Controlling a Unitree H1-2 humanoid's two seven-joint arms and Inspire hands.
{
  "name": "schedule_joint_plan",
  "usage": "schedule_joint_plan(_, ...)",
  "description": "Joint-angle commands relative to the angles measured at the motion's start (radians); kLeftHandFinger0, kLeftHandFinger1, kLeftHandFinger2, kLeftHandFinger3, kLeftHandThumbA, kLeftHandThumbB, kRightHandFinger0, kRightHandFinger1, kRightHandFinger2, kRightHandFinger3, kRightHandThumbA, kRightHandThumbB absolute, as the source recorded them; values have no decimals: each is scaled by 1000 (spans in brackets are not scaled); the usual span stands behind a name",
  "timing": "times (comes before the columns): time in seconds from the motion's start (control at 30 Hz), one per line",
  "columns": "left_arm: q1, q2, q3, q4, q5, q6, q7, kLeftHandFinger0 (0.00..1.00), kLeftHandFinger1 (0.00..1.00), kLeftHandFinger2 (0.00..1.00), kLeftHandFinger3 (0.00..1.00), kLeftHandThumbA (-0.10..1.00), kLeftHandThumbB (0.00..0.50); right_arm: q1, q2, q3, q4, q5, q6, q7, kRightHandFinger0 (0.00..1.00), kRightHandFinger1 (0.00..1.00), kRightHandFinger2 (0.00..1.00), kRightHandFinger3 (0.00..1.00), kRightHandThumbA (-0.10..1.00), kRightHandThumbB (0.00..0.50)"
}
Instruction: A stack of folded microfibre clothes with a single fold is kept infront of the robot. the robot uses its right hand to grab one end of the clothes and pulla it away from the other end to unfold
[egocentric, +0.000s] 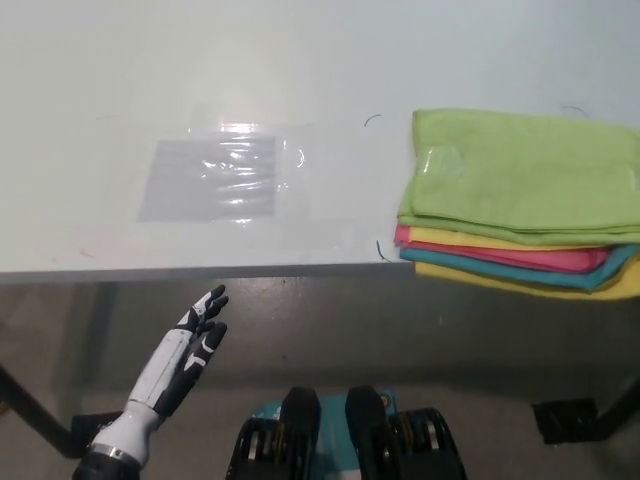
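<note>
A stack of folded microfibre cloths (520, 205) lies at the right of the white table (200, 80), overhanging its front edge. The top cloth is green (530, 170) and lies flat; yellow, pink, teal and yellow layers (500, 258) show beneath it. My white left hand (185, 360) hangs open below the table's front edge at lower left, holding nothing. My black right hand is nowhere in the head view.
A clear plastic sheet (215, 178) lies flat on the table left of the stack. The table's front edge (200, 272) runs across the middle of the picture. Dark table feet (575, 420) stand on the floor at both lower corners.
</note>
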Motion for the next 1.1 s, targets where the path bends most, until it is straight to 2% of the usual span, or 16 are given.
schedule_joint_plan(0.0, -11, 14, 7, -5, -6, -32, -2, 1000, 1000, 1000, 1000, 995, 205, 133, 24, 123, 18, -102, -16, 96, 1000, 1000, 1000, 1000, 1000, 370)
schedule_joint_plan(0.03, -13, 14, 5, -3, -6, -34, -3, 1000, 1000, 1000, 1000, 995, 208, 151, 24, 131, 38, -111, -35, 95, 1000, 1000, 1000, 1000, 1000, 342)
schedule_joint_plan(0.07, -14, 15, 5, -2, -9, -39, -5, 1000, 1000, 1000, 1000, 995, 208, 177, 23, 147, 91, -125, -83, 94, 1000, 1000, 1000, 1000, 1000, 336)
schedule_joint_plan(0.1, -15, 16, 5, -3, -13, -41, -8, 1000, 1000, 1000, 1000, 988, 206, 194, 21, 156, 130, -132, -116, 94, 1000, 1000, 1000, 1000, 1000, 257)
schedule_joint_plan(0.13, -17, 17, 5, -4, -13, -38, -9, 1000, 1000, 1000, 1000, 987, 212, 202, 22, 161, 180, -143, -156, 88, 1000, 1000, 1000, 1000, 1000, 229)
schedule_joint_plan(0.27, -19, 22, 1, -10, -14, -28, -18, 1000, 1000, 1000, 1000, 998, 218, 251, 23, 181, 312, -144, -194, 93, 1000, 1000, 1000, 1000, 1000, 193)
schedule_joint_plan(0.4, -28, 17, 0, 2, -23, -42, -16, 1000, 1000, 1000, 1000, 986, 218, 262, 27, 177, 415, -134, -225, 90, 1000, 1000, 1000, 1000, 1000, 210)
schedule_joint_plan(0.47, -26, 17, -2, -3, -18, -38, -15, 1000, 1000, 1000, 1000, 984, 218, 262, 27, 176, 484, -127, -233, 95, 1000, 1000, 1000, 1000, 1000, 171)
schedule_joint_plan(0.6, -25, 16, -1, -1, -12, -48, -7, 1000, 1000, 1000, 1000, 984, 207, 238, 25, 156, 623, -80, -225, 111, 1000, 1000, 1000, 1000, 1000, 233)
schedule_joint_plan(0.63, -24, 16, 1, -5, -12, -46, -6, 1000, 1000, 1000, 1000, 984, 206, 231, 25, 149, 644, -54, -211, 123, 1000, 1000, 1000, 1000, 1000, 269)
schedule_joint_plan(0.67, -29, 16, 0, -4, -13, -46, -7, 1000, 1000, 1000, 1000, 983, 200, 229, 22, 143, 651, -42, -200, 129, 1000, 1000, 1000, 1000, 1000, 283)
schedule_joint_plan(0.8, -29, 12, 0, -11, -13, -41, -6, 1000, 1000, 1000, 1000, 993, 230, 230, 10, 138, 674, -39, -189, 156, 1000, 1000, 1000, 1000, 1000, 259)
schedule_joint_plan(0.87, -29, 12, -2, -13, -12, -47, -7, 1000, 1000, 1000, 1000, 993, 214, 230, 9, 138, 676, -37, -180, 165, 1000, 1000, 1000, 1000, 1000, 265)
schedule_joint_plan(0.93, -30, 13, -3, -14, -10, -56, -6, 1000, 1000, 1000, 1000, 988, 197, 231, 4, 142, 679, -45, -180, 172, 1000, 1000, 1000, 1000, 1000, 242)
schedule_joint_plan(1.07, -33, 11, -4, -22, -15, -44, -11, 1000, 1000, 1000, 1000, 983, 213, 234, -2, 137, 679, -47, -161, 182, 1000, 1000, 1000, 1000, 1000, 237)
